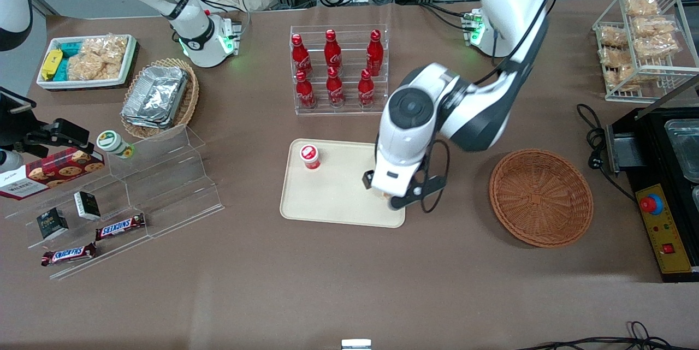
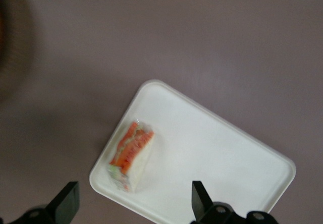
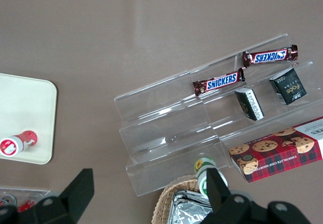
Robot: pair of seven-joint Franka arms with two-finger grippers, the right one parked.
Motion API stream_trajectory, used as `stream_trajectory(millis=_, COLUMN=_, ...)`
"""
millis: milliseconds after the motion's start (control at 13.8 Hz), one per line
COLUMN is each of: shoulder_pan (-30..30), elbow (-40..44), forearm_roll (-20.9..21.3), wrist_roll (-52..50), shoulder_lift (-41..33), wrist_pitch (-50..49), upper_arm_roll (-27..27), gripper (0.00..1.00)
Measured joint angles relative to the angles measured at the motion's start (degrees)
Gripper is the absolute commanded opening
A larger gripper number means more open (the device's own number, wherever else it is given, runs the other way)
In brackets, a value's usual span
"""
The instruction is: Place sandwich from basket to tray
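Note:
The sandwich (image 2: 132, 153) lies on the beige tray (image 2: 217, 158), close to one corner, with its orange-red filling facing up. My left gripper (image 2: 133, 186) hangs open straight above it, one finger to each side and nothing between them. In the front view the gripper (image 1: 390, 196) is over the end of the tray (image 1: 333, 197) nearest the basket, and the arm's wrist hides the sandwich. The round reddish-brown basket (image 1: 540, 197) stands beside the tray, toward the working arm's end of the table, with nothing in it.
A small red-capped cup (image 1: 309, 156) stands on the tray. A clear rack of red bottles (image 1: 337, 69) stands farther from the front camera than the tray. An acrylic step shelf with snacks (image 1: 136, 197) and an oval basket of foil containers (image 1: 158, 98) lie toward the parked arm's end.

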Motion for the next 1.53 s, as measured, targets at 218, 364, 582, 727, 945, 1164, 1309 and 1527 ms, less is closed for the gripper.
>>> stream_trajectory(millis=218, shoulder_pan=4.23, elbow=-0.01, forearm_roll=0.01, wrist_roll=-0.44, shoulder_lift=-8.54, wrist_pitch=-7.82, upper_arm_roll=0.43, gripper=1.0)
stream_trajectory(millis=364, shoulder_pan=7.4, elbow=-0.2, forearm_roll=-0.01, wrist_roll=0.59, shoulder_lift=-12.48, wrist_pitch=-10.66, upper_arm_roll=0.51, gripper=1.0)
stream_trajectory(millis=582, shoulder_pan=13.71, elbow=-0.5, forearm_roll=-1.51, wrist_roll=7.82, shoulder_lift=-15.71, wrist_pitch=-13.06, upper_arm_roll=0.6, gripper=1.0)
stream_trajectory(millis=727, shoulder_pan=17.73, elbow=-0.52, forearm_roll=-3.36, wrist_roll=16.02, shoulder_lift=-17.31, wrist_pitch=-15.54, upper_arm_roll=0.78, gripper=1.0)
stream_trajectory(millis=945, shoulder_pan=21.14, elbow=-0.66, forearm_roll=-4.28, wrist_roll=27.36, shoulder_lift=-18.98, wrist_pitch=-18.83, upper_arm_roll=1.52, gripper=1.0)
stream_trajectory(millis=1164, shoulder_pan=21.28, elbow=-1.01, forearm_roll=-5.72, wrist_roll=38.33, shoulder_lift=-19.91, wrist_pitch=-20.46, upper_arm_roll=5.8, gripper=1.0)
stream_trajectory(millis=1309, shoulder_pan=21.24, elbow=-2.53, forearm_roll=-6.95, wrist_roll=46.78, shoulder_lift=-21.32, wrist_pitch=-20.88, upper_arm_roll=10.0, gripper=1.0)
stream_trajectory(millis=1527, shoulder_pan=21.26, elbow=-6.04, forearm_roll=-8.3, wrist_roll=57.47, shoulder_lift=-24.58, wrist_pitch=-20.9, upper_arm_roll=15.87, gripper=1.0)
